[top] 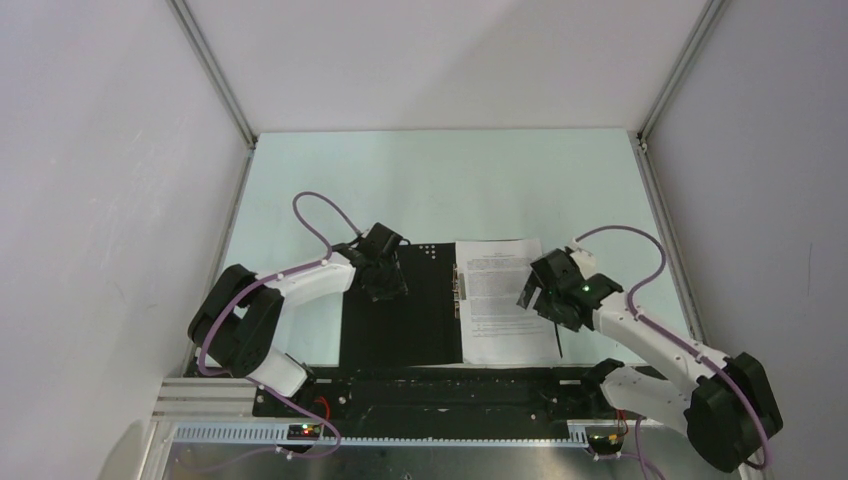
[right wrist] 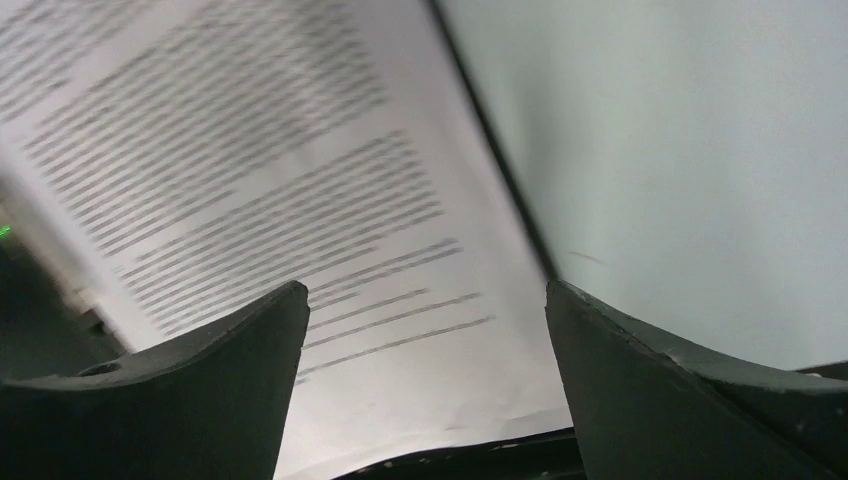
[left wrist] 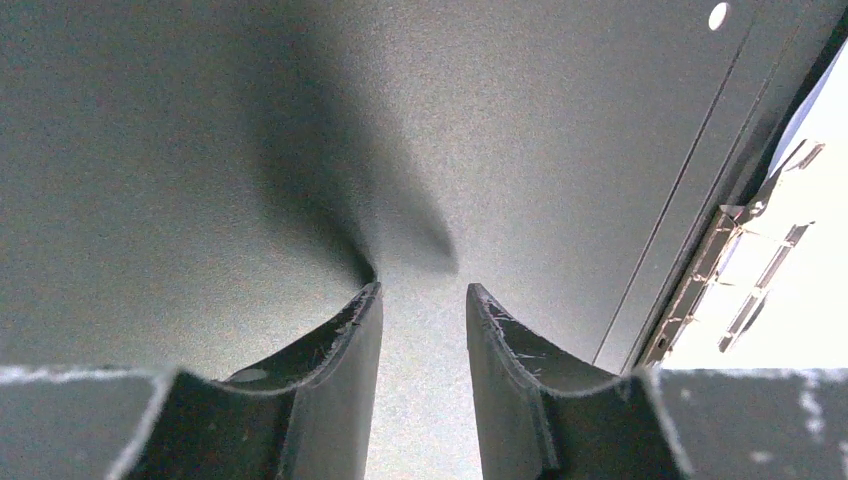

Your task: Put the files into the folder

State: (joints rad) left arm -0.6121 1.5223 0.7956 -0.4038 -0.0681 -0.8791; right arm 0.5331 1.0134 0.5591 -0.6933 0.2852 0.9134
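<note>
- Folder (top: 400,325) lies open at frame centre, black inside up; files (top: 505,300) lie on its right half, beside the spine clip (top: 459,287).
- Left gripper (top: 385,283): arm reaches in from lower left, tips down at the left cover, fingers partly apart, nothing between them.
- Right gripper (top: 535,290): arm reaches in from lower right, over the files' right edge, fingers wide apart, empty.

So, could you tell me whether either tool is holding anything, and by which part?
Nothing is held; the left tool and the right tool are both open and empty.
</note>
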